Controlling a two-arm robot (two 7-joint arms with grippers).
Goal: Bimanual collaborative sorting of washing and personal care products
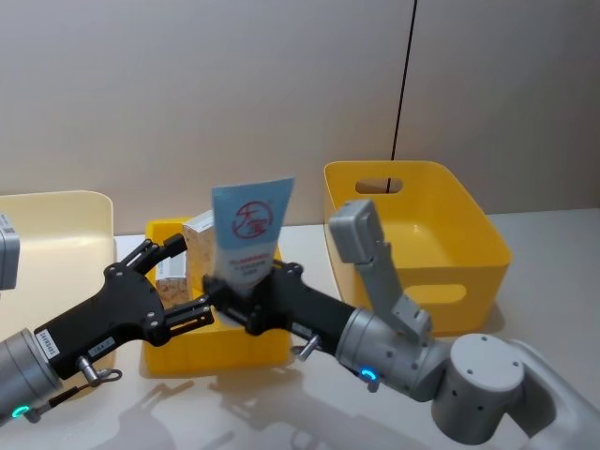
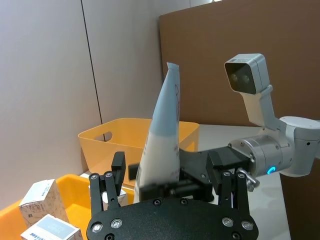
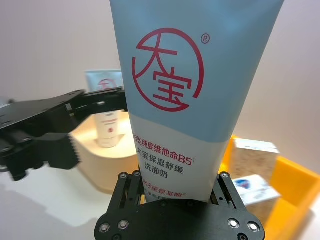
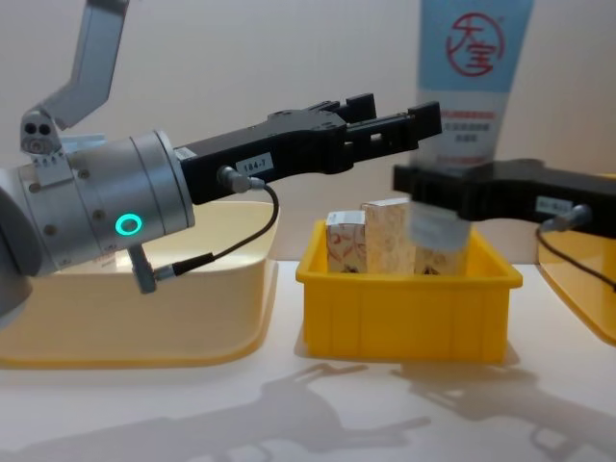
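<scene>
A light blue and white squeeze tube (image 1: 249, 230) with a red round logo stands upright above the small yellow tray (image 1: 217, 352). My right gripper (image 1: 240, 298) is shut on its lower end, and the tube looms large in the right wrist view (image 3: 170, 100). My left gripper (image 1: 190, 281) is open right beside it, level with the tube's lower half. In the left wrist view its fingers (image 2: 107, 192) stand wide on either side of the tube (image 2: 162, 135). Small white cartons (image 4: 385, 236) stand in the tray. Another tube (image 3: 107, 127) stands in the cream bin.
A large orange-yellow bin (image 1: 469, 253) stands at the right. A cream bin (image 1: 56, 225) lies at the left, under my left arm. The small tray (image 4: 404, 308) sits between the two bins, with bare table in front of it.
</scene>
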